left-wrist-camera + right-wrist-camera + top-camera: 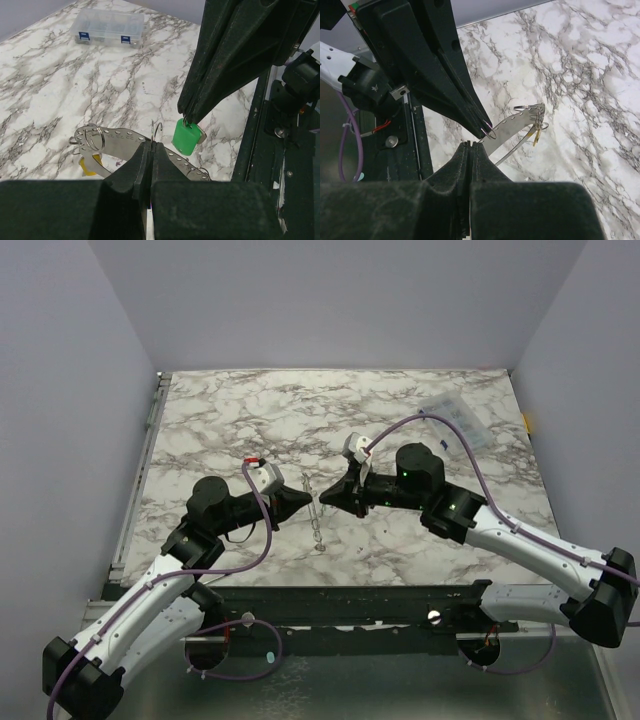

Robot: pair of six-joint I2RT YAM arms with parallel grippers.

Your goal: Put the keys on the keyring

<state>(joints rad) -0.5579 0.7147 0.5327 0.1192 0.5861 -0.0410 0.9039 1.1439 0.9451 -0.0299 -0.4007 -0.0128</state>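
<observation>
One key looks done: the yellow key (89, 167) hangs among the rings at the far end of the keyring (120, 137), over the table (50, 75). My left gripper (151, 146) is pinched tight on the keyring's wire loop (157, 129). My right gripper (188, 119) is clamped on the green key (187, 138), just beside that loop. Threading green is what's left, I reckon.

The marbled bench (230, 420) carries a clear plastic box (455, 420) near its far right corner, and a holed metal strip (117, 136) with a yellow key (88, 168) near the middle.
</observation>
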